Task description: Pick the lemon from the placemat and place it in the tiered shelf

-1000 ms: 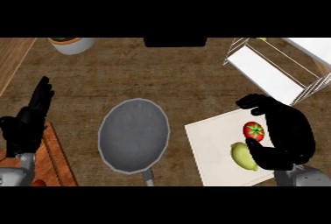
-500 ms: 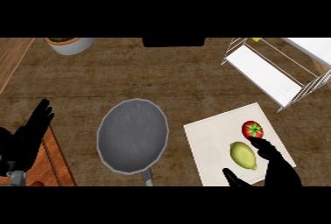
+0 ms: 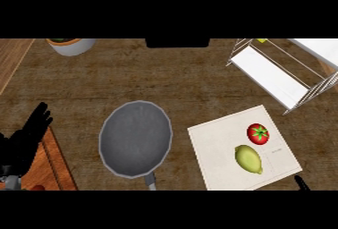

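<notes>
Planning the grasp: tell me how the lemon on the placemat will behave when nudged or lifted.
The oval, smooth lemon would probably roll sideways if nudged. Plump on the flat placemat, it is likely stiff.

Counter [image 3: 198,76]: dark brown wood-grain top, evenly lit. Paler wooden strip [image 3: 13,58] at its far left corner.

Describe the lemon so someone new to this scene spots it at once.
Find the pale placemat at the view's lower right, beside the grey pan. Two fruits lie on it. The lemon is the lower one: oval and yellow-green, unlike the round red tomato just above it.
</notes>
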